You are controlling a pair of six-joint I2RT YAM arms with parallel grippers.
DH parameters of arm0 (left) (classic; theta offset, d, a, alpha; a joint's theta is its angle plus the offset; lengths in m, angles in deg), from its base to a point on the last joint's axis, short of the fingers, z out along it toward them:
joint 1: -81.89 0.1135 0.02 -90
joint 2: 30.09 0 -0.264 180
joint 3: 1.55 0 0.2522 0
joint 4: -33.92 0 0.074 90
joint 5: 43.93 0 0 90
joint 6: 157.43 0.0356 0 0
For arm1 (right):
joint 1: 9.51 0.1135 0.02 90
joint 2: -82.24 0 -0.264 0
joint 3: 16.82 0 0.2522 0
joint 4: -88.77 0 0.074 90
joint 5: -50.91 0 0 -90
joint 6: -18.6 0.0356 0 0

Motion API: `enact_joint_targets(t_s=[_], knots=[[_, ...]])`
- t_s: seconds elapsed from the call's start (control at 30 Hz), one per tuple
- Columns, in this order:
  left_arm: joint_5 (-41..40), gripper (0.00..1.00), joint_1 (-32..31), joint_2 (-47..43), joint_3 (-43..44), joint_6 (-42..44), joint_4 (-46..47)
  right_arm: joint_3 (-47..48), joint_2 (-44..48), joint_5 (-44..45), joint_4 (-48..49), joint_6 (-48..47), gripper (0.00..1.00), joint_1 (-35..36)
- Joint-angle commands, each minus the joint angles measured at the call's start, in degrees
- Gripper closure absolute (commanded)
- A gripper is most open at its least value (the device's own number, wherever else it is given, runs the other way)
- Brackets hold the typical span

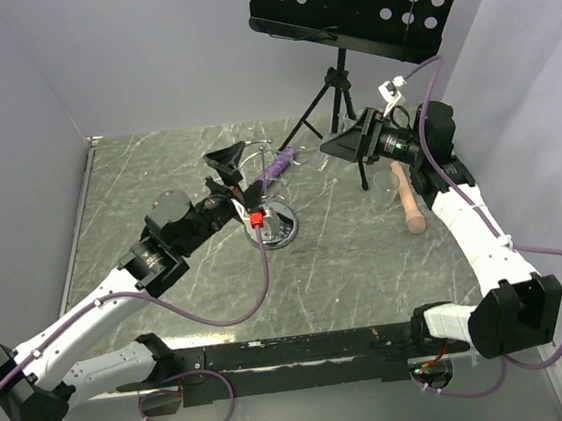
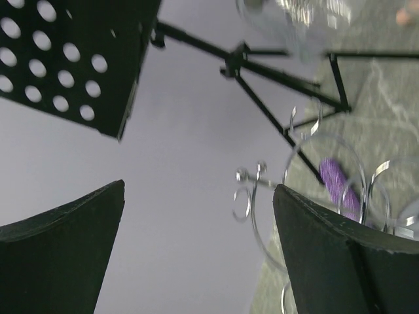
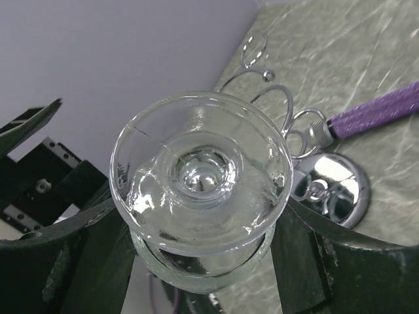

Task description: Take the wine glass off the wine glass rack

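The clear stemmed wine glass [image 3: 200, 176] is clamped by its bowl in the right tool [image 3: 200, 209] and looks free of the small chrome wire wine glass rack [image 3: 330, 186], just beside its loops. The left tool [image 2: 200, 190] hangs spread and empty by the rack. The removal seems essentially done; only moving the glass farther from the rack appears left

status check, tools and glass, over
Left tool open, by the wine glass rack. Right tool gripping wine glass, looks clear of the rack. Music stand close behind.
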Motion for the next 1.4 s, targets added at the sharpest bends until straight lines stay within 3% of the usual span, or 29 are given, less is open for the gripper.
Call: enact_joint_targets(t_s=[0.0, 0.13, 0.43, 0.7, 0.87, 0.97, 1.07, 1.23, 1.37], knots=[[2.5, 0.0, -3.6, 2.0, 0.3, -2.6, 11.0, 3.4, 0.9, -3.8, 3.9, 5.1, 0.41, -0.2], [4.2, 0.01, -7.9, 5.3, 0.3, -2.7, 15.3, 1.9, 2.8, -5.8, 6.6, 5.9, 0.43, -0.2], [5.2, 0.06, -9.1, 16.0, -0.7, 3.9, 31.4, -0.3, 5.8, -6.2, 6.7, 7.5, 0.41, -0.1], [0.4, 0.25, -10.0, 23.5, 3.1, 1.0, 38.8, -1.0, 5.1, -7.3, 10.4, 10.6, 0.41, -0.2], [-3.7, 0.49, -11.2, 25.3, 4.6, -2.3, 41.1, -1.7, 5.1, -6.8, 10.8, 11.0, 0.41, -0.2], [-3.7, 0.55, -11.5, 24.8, 4.4, -2.7, 40.7, -2.2, 4.9, -6.2, 11.2, 11.5, 0.41, -0.2], [-3.7, 0.52, -11.5, 23.8, 3.7, -2.9, 39.7, -2.0, 4.8, -5.4, 10.1, 11.0, 0.41, -0.3], [-6.3, 0.31, -11.4, 22.0, 2.5, -4.7, 36.5, -0.9, 4.8, -5.3, 9.4, 10.3, 0.41, -0.4], [-6.8, 0.27, -11.3, 18.2, 1.1, -9.1, 33.5, -0.6, 4.5, -5.4, 9.0, 9.6, 0.41, -0.5]])
